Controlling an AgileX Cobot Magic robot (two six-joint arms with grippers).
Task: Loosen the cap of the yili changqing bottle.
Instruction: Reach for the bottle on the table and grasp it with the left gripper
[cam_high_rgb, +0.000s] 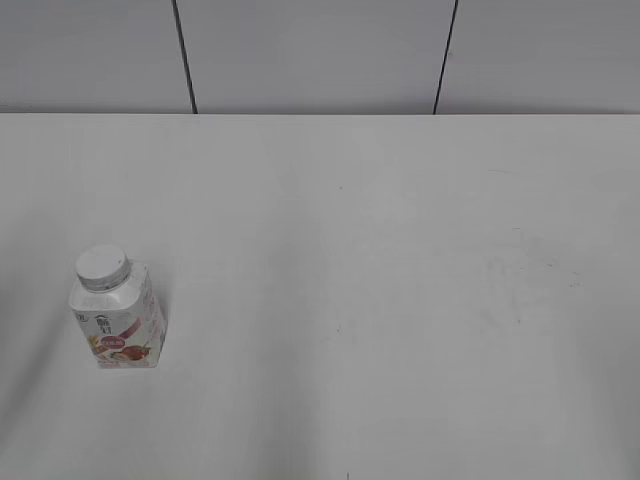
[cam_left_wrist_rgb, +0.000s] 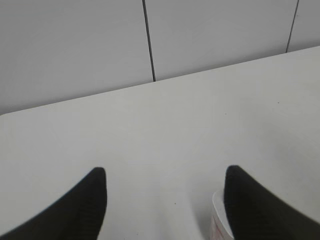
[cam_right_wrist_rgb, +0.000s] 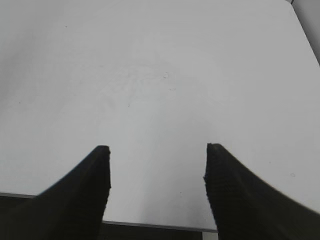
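Note:
The yili changqing bottle (cam_high_rgb: 118, 320), small and white with a pink-red label, stands upright on the left of the white table (cam_high_rgb: 380, 300). Its round white cap (cam_high_rgb: 102, 266) sits on the neck. No arm shows in the exterior view. In the left wrist view my left gripper (cam_left_wrist_rgb: 165, 172) is open with only bare table between the fingers; a sliver of the bottle (cam_left_wrist_rgb: 218, 220) peeks out beside the right finger (cam_left_wrist_rgb: 250, 205). My right gripper (cam_right_wrist_rgb: 157, 149) is open too, over bare table near its front edge, with no bottle in that view.
A grey panelled wall (cam_high_rgb: 320, 50) with dark vertical seams runs behind the table's far edge. Faint scuff marks (cam_high_rgb: 520, 275) lie on the table's right half. The table's near edge (cam_right_wrist_rgb: 150, 224) shows just below the right gripper.

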